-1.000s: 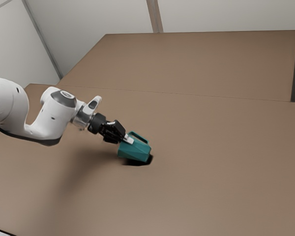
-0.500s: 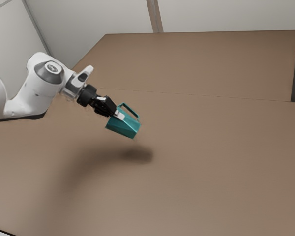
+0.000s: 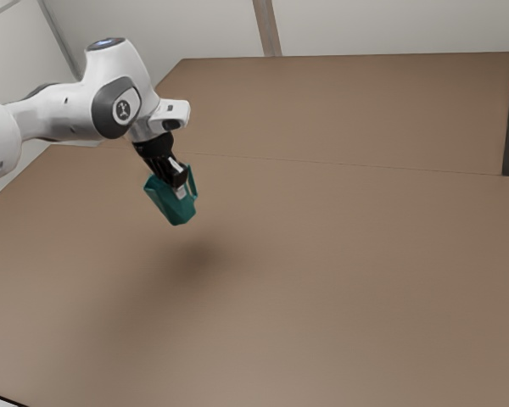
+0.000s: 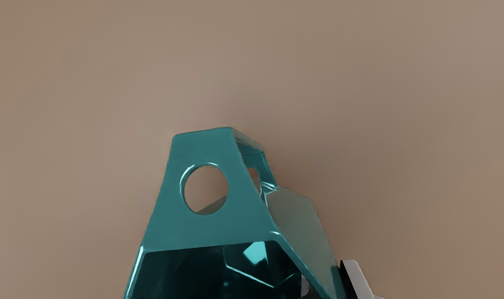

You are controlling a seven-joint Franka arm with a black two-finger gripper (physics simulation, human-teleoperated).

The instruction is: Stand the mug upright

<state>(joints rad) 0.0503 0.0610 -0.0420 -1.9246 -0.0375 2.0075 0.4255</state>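
Off the table hangs the teal mug (image 3: 170,205), held in the air and tilted, its handle toward the exterior view's right. The gripper (image 3: 179,188) reaches down to the mug's rim beside the handle. In the wrist view the mug (image 4: 210,232) turns its dark opening toward the hand, with a round hole in the handle part. There the gripper (image 4: 324,288) is shut on the mug's wall, one finger inside the opening and the other against the outside. The mug hides part of the inner finger.
The brown table (image 3: 348,280) lies under the mug, with a soft shadow of arm and mug on it. A raised brown panel (image 3: 348,110) and pale walls (image 3: 390,25) stand behind.
The mug has risen from the table in my gripper, then moved toward the exterior view's left. My hand has swung to point more steeply down, and the mug's tilt has changed with it.
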